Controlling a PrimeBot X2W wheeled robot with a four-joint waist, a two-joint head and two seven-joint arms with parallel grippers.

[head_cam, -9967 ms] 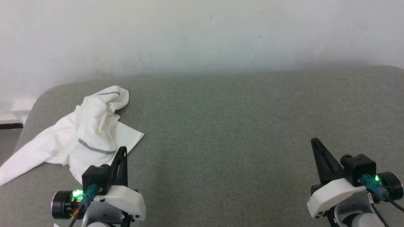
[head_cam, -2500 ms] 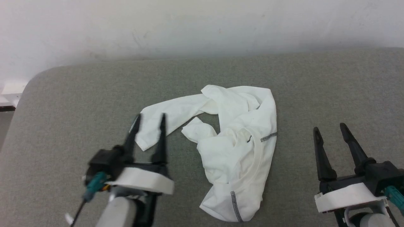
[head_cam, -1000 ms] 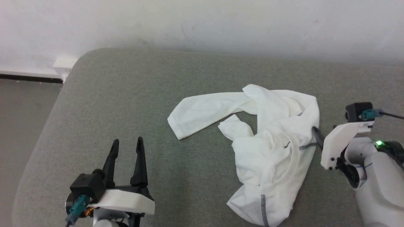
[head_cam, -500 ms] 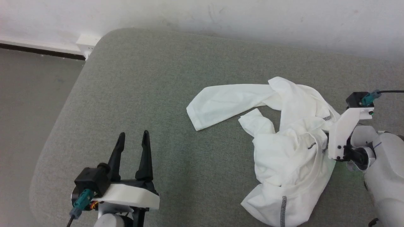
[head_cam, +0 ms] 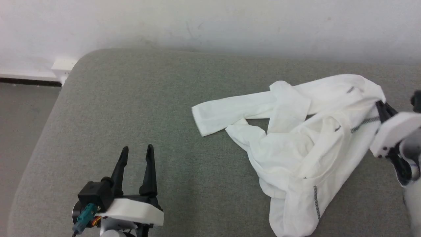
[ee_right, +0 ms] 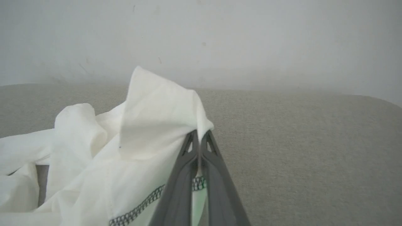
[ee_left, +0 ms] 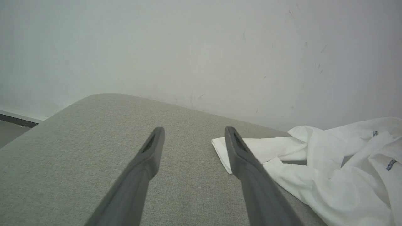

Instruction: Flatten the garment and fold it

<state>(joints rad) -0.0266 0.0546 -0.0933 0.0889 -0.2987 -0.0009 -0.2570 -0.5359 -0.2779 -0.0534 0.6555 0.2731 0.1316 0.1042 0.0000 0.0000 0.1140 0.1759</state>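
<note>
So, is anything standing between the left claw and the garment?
Nothing visible does. The left claw is open over the bare grey cushion, and only that cushion lies between it and the garment, whose nearest sleeve end is ahead to its right. The right claw is shut on the garment's edge.

a plain white wall runs across the back, evenly lit, with faint scuffs and small dark marks. before it stands a table covered in grey-green woven cloth, its far left corner rounded, a soft shadow along its far edge. left of the table lies a dull grey floor. a dark strip runs along the foot of the wall there, and a small white box sits low on the wall near the table's corner.
</note>
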